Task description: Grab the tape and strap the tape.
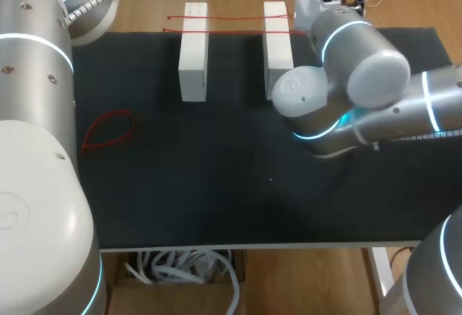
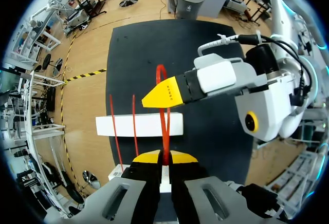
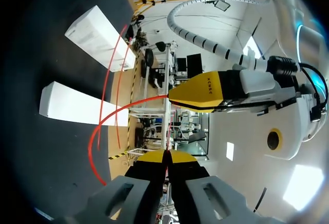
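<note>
Black mat [image 1: 216, 185] covers the worktop [image 1: 144, 11]. A thin red tape [image 2: 165, 126] is held up over the far side of the mat, bent into a loop. The left end effector [image 2: 164, 157] has its two yellow tips pressed together on one part of the tape. The loop rises from those tips and curves round by the yellow tip of the other arm. The right end effector [image 3: 165, 154] also has its tips pinched tight, and a thin bit of the red tape runs in between them. The two end effectors are very close, tip near tip.

Just under the tape lies a long white block [image 2: 139, 125]. From above you can see two white blocks [image 1: 193, 51] lying side by side with a gap between them. Two more red strips [image 1: 231, 19] lie across both blocks at their far ends. The right arm [image 1: 361, 62] hangs over the near end of the right-hand block and hides the right end effector from above. Well apart from all this, a loose red loop [image 1: 108, 131] lies flat on the mat near its left edge.
</note>
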Robot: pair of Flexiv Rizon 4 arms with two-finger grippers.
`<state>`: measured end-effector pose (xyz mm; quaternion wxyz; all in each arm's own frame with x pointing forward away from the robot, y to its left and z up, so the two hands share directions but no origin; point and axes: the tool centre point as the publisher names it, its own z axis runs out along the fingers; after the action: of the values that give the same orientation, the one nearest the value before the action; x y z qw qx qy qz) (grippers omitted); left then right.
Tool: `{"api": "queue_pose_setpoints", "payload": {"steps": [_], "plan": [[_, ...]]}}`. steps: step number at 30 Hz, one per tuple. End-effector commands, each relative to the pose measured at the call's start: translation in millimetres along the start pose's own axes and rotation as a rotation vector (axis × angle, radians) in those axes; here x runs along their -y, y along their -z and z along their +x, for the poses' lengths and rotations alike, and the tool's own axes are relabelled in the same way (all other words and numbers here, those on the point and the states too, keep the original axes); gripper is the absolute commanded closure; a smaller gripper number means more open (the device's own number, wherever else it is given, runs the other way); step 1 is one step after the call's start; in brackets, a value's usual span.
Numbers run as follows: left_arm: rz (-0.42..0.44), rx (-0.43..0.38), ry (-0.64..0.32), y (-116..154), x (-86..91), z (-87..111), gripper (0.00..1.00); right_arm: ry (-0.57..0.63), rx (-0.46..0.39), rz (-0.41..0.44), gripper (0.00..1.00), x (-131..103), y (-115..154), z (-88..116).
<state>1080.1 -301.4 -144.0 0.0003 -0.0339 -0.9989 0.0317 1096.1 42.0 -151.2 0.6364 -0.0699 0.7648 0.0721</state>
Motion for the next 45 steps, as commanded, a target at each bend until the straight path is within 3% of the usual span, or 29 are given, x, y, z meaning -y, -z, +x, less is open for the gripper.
{"api": "queue_pose_setpoints", "payload": {"steps": [1,9,15,22,37,45], "plan": [[-0.003,-0.002,0.000,1,0.1,-0.4,1.00,0.004,-0.014,-0.006,1.00,3,3,-5],[-0.003,-0.002,0.000,1,0.1,-0.4,1.00,-0.008,-0.004,-0.006,1.00,1,1,-6],[-0.003,-0.002,0.000,1,0.1,-0.4,1.00,-0.095,0.027,-0.028,1.00,2,0,-7],[-0.003,-0.002,0.000,1,0.1,-0.4,1.00,-0.133,0.024,-0.045,1.00,11,3,2],[-0.003,-0.002,0.000,1,0.1,-0.4,1.00,-0.223,0.039,-0.066,1.00,9,0,15],[-0.003,-0.002,0.000,1,0.1,-0.4,1.00,-0.242,0.076,-0.078,1.00,5,1,3]]}}
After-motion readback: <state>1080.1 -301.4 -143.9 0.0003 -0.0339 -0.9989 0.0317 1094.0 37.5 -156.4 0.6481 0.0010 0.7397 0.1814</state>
